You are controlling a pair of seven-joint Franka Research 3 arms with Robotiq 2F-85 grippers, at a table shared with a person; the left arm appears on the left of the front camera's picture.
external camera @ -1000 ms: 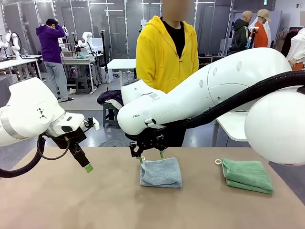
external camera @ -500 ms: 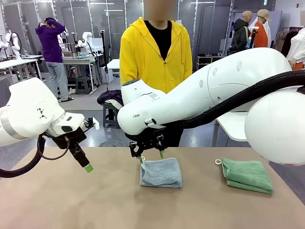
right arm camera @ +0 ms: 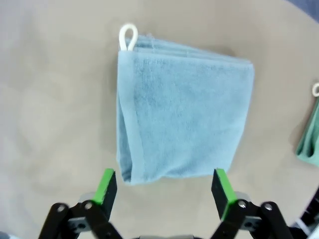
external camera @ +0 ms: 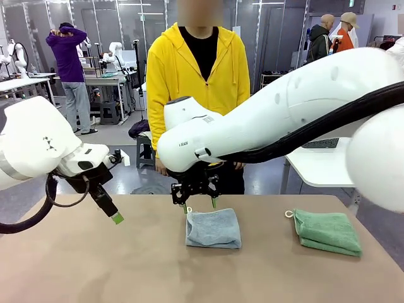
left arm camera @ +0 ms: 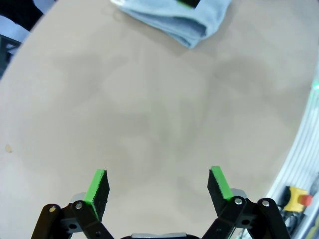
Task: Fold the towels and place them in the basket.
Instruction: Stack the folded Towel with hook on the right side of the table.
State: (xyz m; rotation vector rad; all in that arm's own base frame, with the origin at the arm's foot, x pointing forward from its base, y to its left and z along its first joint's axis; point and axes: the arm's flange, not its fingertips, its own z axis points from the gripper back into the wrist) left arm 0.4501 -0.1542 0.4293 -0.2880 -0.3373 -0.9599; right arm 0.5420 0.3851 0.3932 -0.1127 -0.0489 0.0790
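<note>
A folded grey-blue towel (external camera: 213,228) lies at the middle of the tan table (external camera: 95,271). My right gripper (external camera: 199,206) hovers open just above its far edge. In the right wrist view its green fingertips (right arm camera: 106,186) straddle the near edge of that towel (right arm camera: 182,129), whose white loop (right arm camera: 127,36) points away. A folded mint green towel (external camera: 326,231) rests at the table's right, its edge also caught in the right wrist view (right arm camera: 309,142). My left gripper (external camera: 113,218) hangs open over bare table at the left, empty (left arm camera: 158,185), with the grey-blue towel (left arm camera: 172,17) farther off. The basket is out of view.
A person in a yellow hoodie (external camera: 196,69) stands at the table's far edge, right behind my right gripper. The table's rim and a red button (left arm camera: 299,198) show at the right of the left wrist view.
The person has stepped to the left and closer to the table. My right arm has lifted slightly. The towels have stayed put and my left gripper has risen slightly.
</note>
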